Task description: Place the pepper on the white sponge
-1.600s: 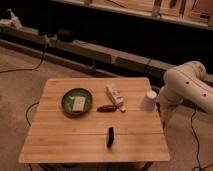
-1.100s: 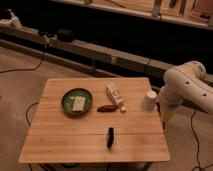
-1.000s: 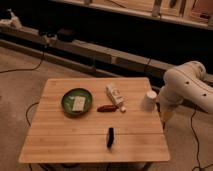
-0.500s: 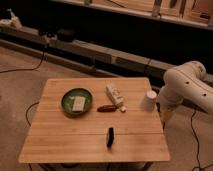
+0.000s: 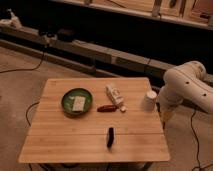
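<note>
The pepper is a small slim reddish-brown thing lying flat near the middle of the wooden table. The white sponge lies inside a green bowl to the pepper's left, a short gap apart. My white arm is at the table's right edge. Its gripper hangs down beside that edge, well to the right of the pepper and holding nothing that I can see.
A white packet lies just behind the pepper. A white cup stands near the right edge, close to the arm. A black upright object stands near the table's front. Cables run on the floor behind.
</note>
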{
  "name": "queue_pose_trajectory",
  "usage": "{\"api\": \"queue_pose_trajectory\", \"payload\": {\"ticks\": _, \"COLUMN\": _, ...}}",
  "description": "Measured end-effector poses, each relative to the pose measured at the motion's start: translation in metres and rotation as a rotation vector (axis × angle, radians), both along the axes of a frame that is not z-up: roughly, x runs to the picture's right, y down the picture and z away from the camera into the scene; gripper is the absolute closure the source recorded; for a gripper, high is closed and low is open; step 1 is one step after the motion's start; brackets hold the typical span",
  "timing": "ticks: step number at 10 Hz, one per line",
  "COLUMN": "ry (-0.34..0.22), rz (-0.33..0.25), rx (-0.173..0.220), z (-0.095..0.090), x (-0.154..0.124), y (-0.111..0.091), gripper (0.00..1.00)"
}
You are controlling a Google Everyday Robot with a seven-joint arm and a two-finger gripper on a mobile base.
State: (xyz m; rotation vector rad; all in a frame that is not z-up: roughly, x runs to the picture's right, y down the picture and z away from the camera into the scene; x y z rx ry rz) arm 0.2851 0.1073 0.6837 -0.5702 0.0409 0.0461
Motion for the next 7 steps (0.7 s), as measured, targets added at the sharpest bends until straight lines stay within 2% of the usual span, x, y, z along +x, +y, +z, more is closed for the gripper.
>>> {"api": "queue_pose_trajectory", "payload": {"ticks": 5, "ry": 0.0, "rz": 0.001, "rx": 0.001, "z": 0.0, "x": 0.0002, "y": -0.0006, "gripper": 0.35}}
{"api": "queue_pose_trajectory", "payload": {"ticks": 7, "ry": 0.007, "rz": 0.021, "rx": 0.013, "z": 0.0064, "x": 0.0083, "y": -0.0066, "gripper": 0.35}}
